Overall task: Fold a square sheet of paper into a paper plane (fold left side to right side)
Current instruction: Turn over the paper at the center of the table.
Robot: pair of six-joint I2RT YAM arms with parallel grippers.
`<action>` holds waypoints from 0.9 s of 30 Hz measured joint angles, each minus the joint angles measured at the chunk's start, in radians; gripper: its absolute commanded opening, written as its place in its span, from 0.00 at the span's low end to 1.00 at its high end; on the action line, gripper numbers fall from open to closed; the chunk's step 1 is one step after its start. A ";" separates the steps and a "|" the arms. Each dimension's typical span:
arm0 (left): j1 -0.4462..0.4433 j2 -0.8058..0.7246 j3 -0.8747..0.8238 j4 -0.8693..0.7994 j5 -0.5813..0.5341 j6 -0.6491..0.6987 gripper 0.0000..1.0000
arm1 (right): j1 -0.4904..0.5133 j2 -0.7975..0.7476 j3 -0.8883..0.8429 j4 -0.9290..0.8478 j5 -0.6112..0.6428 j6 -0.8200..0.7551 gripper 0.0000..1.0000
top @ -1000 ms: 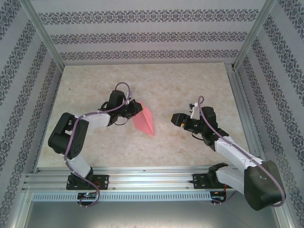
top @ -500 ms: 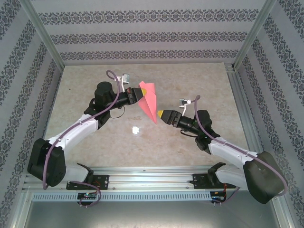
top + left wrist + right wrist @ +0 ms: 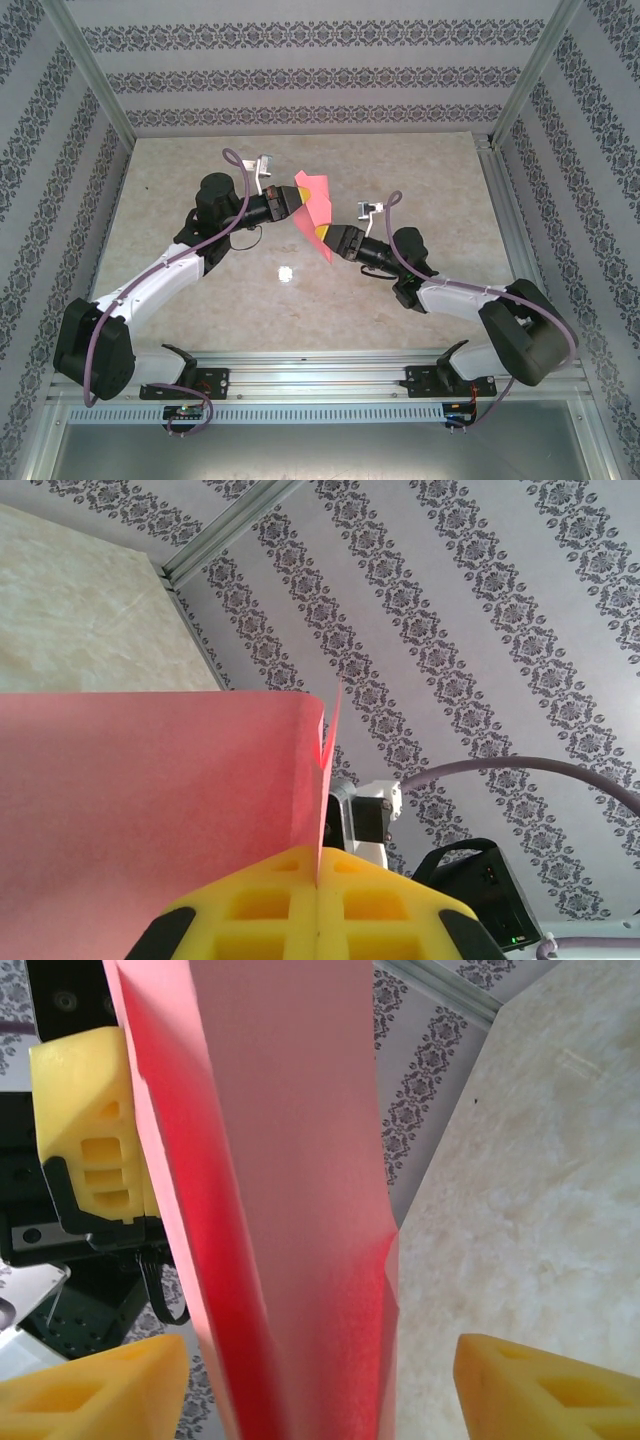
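Note:
The pink-red paper, folded into a narrow pointed paper plane (image 3: pixel 314 203), hangs in the air above the table's middle, point down and toward me. My left gripper (image 3: pixel 296 199) is shut on its upper edge; in the left wrist view the sheet (image 3: pixel 150 800) rises from between the closed yellow pads (image 3: pixel 250 910). My right gripper (image 3: pixel 321 238) stands open at the plane's lower tip. In the right wrist view the folded paper (image 3: pixel 290 1210) runs between the spread yellow fingertips (image 3: pixel 100 1390) with a gap on each side, and the left gripper's yellow finger (image 3: pixel 85 1130) shows behind it.
The marble tabletop (image 3: pixel 200 290) lies bare below the raised paper. Metal frame posts and patterned walls close in the back and sides. An aluminium rail (image 3: pixel 320 380) carrying both arm bases runs along the near edge.
The left arm lifted the plane off the table and stretched out, then held still. The right gripper moved left until its jaws straddled the plane's lower tip, and they have narrowed somewhat.

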 measured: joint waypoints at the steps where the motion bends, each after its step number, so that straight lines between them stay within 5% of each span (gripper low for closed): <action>1: 0.000 0.000 0.000 0.000 0.000 0.000 0.00 | 0.000 0.010 0.003 0.015 -0.002 0.010 0.56; 11: 0.000 0.000 -0.002 -0.002 -0.013 0.014 0.01 | -0.010 0.011 0.005 0.030 -0.023 0.031 0.10; 14: 0.000 0.000 -0.003 -0.018 -0.032 0.027 0.18 | -0.029 -0.021 0.003 -0.006 -0.030 0.015 0.06; 17: 0.000 -0.012 -0.003 -0.076 -0.060 0.064 0.49 | -0.047 -0.078 0.002 -0.097 -0.029 -0.028 0.05; 22: 0.023 -0.086 0.027 -0.309 -0.139 0.148 0.65 | -0.049 -0.248 0.058 -0.573 0.071 -0.249 0.07; 27: 0.138 -0.187 0.133 -0.594 -0.271 0.219 0.70 | 0.068 -0.286 0.355 -1.228 0.509 -0.518 0.08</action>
